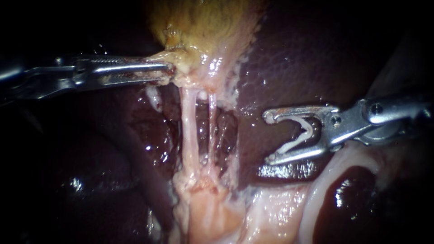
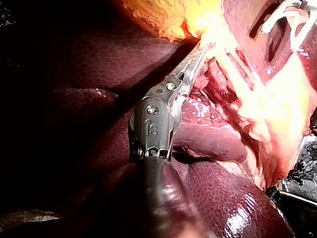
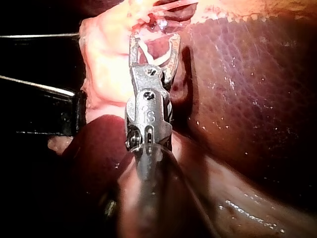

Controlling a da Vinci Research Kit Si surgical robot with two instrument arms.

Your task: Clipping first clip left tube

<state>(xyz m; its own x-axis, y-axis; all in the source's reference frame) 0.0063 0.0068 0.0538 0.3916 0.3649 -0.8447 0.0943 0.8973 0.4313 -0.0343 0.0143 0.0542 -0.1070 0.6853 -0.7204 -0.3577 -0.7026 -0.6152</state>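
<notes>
Endoscope: my left instrument (image 1: 168, 70) was clenched on pale lower edge of gallbladder (image 1: 203, 22). My right instrument (image 1: 270, 137) had jaws spread wide, white clip (image 1: 302, 133) seated between them, touching both. Left tube (image 1: 189, 131) was pale, taut and bare, running down from gallbladder, well apart from clip.

Left wrist: left instrument (image 2: 200, 54) jaws were closed on brightly lit gallbladder (image 2: 163, 15) edge.

Right wrist: right instrument (image 3: 154, 42) jaws cradled clip (image 3: 151, 58), liver (image 3: 247, 79) beside them. Could not make out tube here.

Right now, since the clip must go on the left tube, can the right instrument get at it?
Likely, not straight: the thinner right tube stands between the right instrument, clip loaded, and the left tube.
</notes>
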